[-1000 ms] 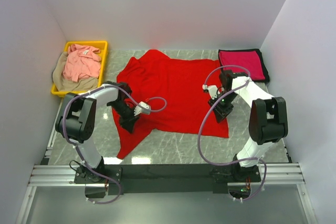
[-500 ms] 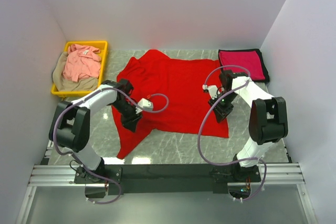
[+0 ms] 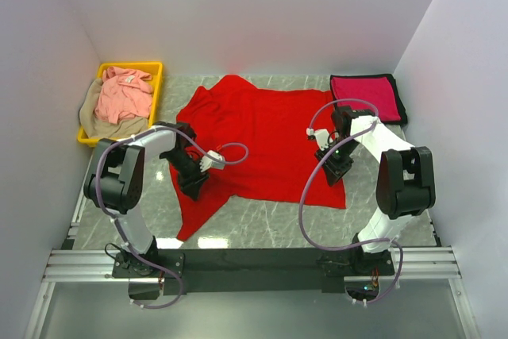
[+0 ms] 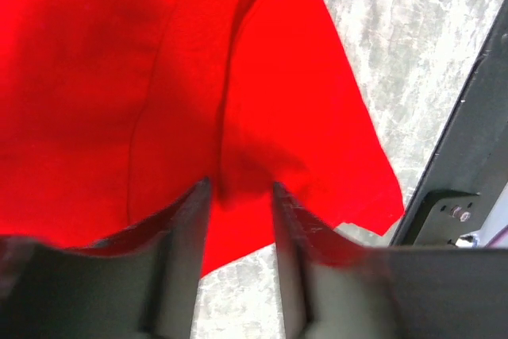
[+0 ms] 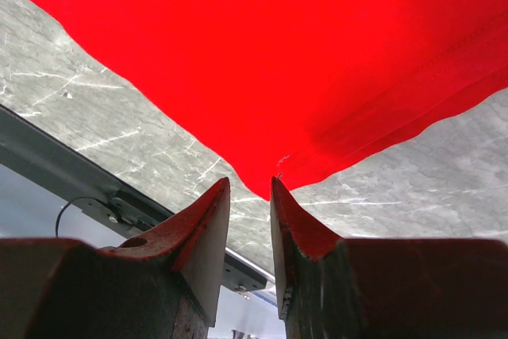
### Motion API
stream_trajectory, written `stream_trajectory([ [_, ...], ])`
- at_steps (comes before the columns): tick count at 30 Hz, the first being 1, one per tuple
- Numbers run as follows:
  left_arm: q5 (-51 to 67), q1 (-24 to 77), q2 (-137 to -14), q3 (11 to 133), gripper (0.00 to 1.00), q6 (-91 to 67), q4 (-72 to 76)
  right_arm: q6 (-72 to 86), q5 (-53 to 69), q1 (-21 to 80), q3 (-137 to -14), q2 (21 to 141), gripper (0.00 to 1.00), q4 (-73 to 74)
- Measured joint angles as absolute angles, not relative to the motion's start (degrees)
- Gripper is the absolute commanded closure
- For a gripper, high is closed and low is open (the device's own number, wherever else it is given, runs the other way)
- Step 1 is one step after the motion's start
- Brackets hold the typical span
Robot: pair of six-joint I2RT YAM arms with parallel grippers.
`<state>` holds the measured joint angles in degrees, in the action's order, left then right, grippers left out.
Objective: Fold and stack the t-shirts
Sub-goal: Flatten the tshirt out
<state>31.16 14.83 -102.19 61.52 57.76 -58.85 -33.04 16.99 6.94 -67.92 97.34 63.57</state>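
Hem corner (image 5: 279,163) of bright red cloth t-shirt (image 5: 317,53) lies just ahead of right tool (image 5: 250,182), narrowly parted, empty; left tool (image 4: 240,186), parted, straddles a crease.

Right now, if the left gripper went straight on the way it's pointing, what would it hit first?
The bright red t-shirt. The left gripper points down at it, with a raised fold of cloth just ahead between its fingers. Depth is unclear, but it looks very close.
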Motion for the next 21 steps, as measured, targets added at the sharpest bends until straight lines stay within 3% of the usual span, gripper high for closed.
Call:
stream_trajectory([
  [3, 31.03, 14.94, -102.19, 61.25, 0.76, 57.84, -58.28, -32.86, 16.99, 6.94, -67.92, 97.34, 0.66, 63.57],
  [11, 31.29, 16.93, -102.02, 60.55, 0.98, 58.61, -58.39, -32.82, 16.99, 6.94, -67.75, 97.34, 0.66, 63.59],
  [21, 34.41, 22.52, -97.38, 60.58, 0.99, 58.35, -60.6, -32.6, 17.02, 6.94, -67.75, 97.34, 0.66, 63.57],
])
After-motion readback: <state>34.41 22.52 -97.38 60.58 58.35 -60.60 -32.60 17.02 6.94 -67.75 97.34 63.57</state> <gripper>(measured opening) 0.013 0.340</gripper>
